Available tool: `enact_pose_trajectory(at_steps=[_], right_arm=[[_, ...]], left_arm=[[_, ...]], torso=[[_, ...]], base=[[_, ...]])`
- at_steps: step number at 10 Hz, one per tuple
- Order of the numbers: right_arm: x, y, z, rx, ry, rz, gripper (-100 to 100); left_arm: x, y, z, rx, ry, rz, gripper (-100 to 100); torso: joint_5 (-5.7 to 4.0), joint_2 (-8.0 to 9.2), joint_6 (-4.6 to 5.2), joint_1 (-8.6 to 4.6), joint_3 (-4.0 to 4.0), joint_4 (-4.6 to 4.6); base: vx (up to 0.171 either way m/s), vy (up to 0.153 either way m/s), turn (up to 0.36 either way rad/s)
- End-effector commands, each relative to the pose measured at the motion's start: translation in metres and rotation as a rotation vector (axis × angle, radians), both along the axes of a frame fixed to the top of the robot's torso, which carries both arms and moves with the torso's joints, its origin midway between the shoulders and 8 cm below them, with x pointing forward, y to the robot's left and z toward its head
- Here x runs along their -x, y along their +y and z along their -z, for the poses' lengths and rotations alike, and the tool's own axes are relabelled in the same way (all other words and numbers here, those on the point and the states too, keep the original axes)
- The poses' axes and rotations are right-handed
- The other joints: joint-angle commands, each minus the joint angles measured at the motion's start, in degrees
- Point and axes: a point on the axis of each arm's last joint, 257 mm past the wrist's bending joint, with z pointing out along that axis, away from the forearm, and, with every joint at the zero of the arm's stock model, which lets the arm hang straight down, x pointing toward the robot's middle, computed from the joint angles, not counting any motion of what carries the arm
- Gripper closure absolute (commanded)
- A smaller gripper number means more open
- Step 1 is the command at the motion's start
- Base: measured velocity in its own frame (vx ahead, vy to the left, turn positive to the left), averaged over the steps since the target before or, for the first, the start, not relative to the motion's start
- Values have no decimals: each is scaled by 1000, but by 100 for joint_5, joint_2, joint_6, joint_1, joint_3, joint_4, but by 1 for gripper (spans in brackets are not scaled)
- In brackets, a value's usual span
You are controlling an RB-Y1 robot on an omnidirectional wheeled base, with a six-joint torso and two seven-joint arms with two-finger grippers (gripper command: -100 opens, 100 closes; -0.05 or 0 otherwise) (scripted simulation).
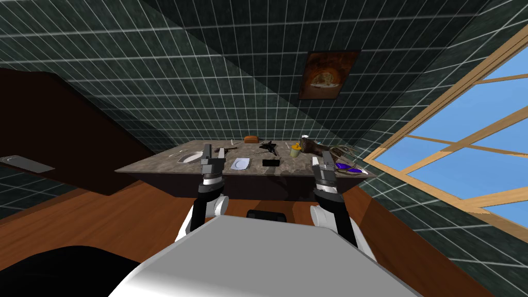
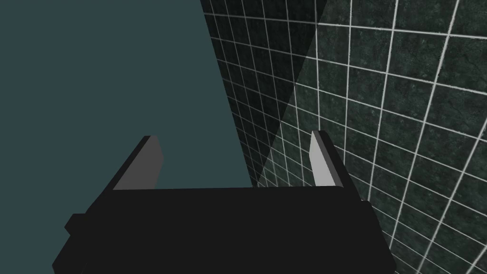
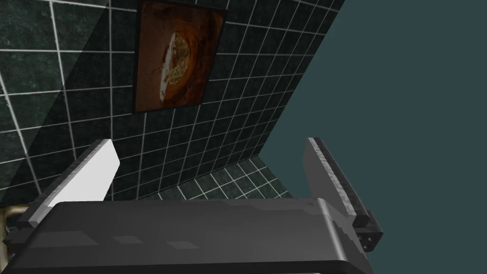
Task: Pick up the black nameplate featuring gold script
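A small black nameplate (image 1: 271, 162) lies on the grey stone table (image 1: 154, 164), near its front edge and about midway between my two arms. My left gripper (image 1: 207, 150) is raised over the table's front left part, fingers (image 2: 145, 161) open with nothing between them. My right gripper (image 1: 326, 157) is held up at the table's front right, also open and empty, its fingers (image 3: 90, 176) wide apart. Both grippers are well apart from the nameplate, one on each side.
On the table lie a white plate (image 1: 240, 164), an oval dish (image 1: 190, 157), a brown box (image 1: 251, 138), a dark star-shaped object (image 1: 268, 147), a yellow cup (image 1: 295, 150) and a brown bundle (image 1: 314, 147). A blue-lensed item (image 1: 349, 168) sits by the right gripper. A window (image 1: 464, 149) is at the right.
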Motion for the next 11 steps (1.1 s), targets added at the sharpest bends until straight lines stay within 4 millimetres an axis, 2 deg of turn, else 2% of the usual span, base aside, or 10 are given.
enact_pose_trajectory(at_steps=[1, 5, 8, 11], right_arm=[[0, 6, 1, 29, 1, -20, -100], [3, 34, 11, 137, 8, -106, -100], [7, 59, 30, 236, 26, -187, -100], [10, 70, 41, 298, 42, -230, -100]], left_arm=[[0, 0, 0, 0, 0, 0, 0], [0, 0, 0, 0, 0, 0, 0], [0, 0, 0, 0, 0, 0, 0], [0, 0, 0, 0, 0, 0, 0]], torso=[[0, 0, 0, 0, 0, 0], [-2, 72, 0, -8, 41, 16], [-1, 91, 0, -3, 53, 20], [0, 66, 1, 3, 39, 15]], base=[[-43, -4, 22], [-168, -17, 43], [-228, 1, 94], [-139, 18, 48]])
